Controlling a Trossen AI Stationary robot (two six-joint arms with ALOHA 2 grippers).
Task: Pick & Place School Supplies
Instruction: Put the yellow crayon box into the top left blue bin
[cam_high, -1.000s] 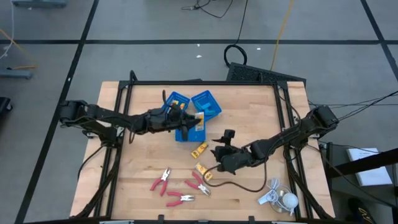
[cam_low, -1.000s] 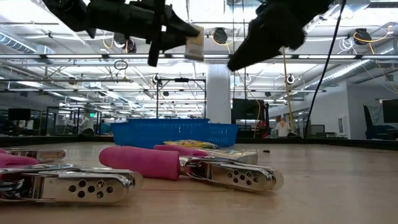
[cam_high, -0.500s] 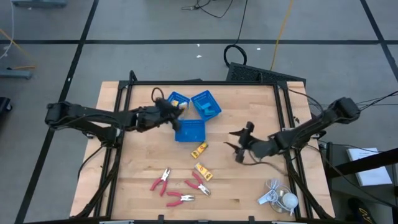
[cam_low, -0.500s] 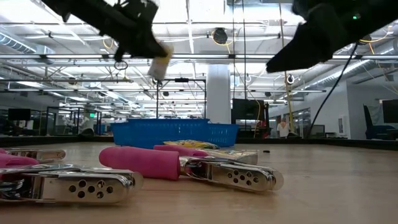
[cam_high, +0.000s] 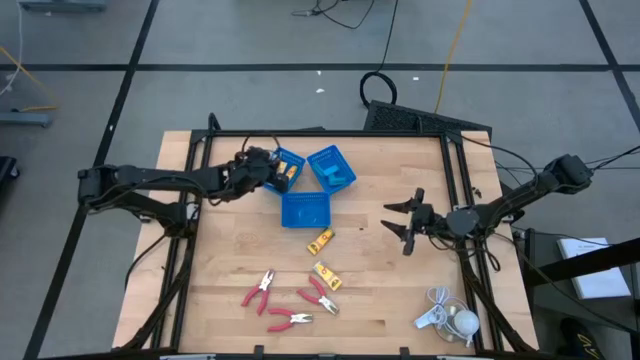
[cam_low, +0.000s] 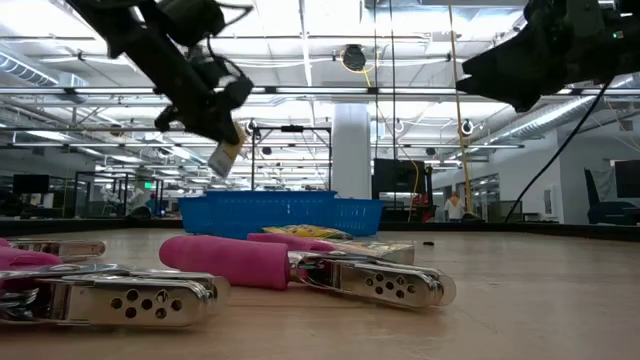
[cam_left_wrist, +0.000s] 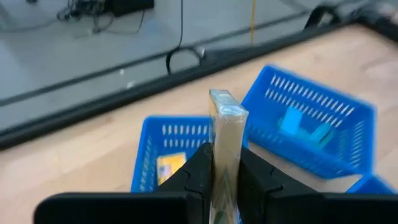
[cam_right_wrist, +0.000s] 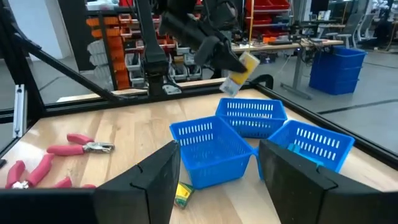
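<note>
No legible text or labels

The wooden desk (cam_high: 400, 290) carries three blue trays: one at the far left (cam_high: 287, 164), one beside it to the right (cam_high: 331, 166) with light-blue pieces (cam_high: 340, 174) inside, and one nearer the middle (cam_high: 305, 210); the left pincer (cam_high: 268, 168) hovers at the far-left tray's edge, a yellow packet (cam_high: 288, 172) showing in that tray just beside it; the right pincer (cam_high: 403, 222) hangs with fingers spread over bare wood, well apart from the trays; two more yellow packets (cam_high: 320, 240) (cam_high: 327, 275) lie below the middle tray; three red-handled pliers (cam_high: 260, 290) (cam_high: 318, 294) (cam_high: 288, 320) lie near the front edge; a white corded gadget (cam_high: 448, 318) sits at the front right corner.
</note>
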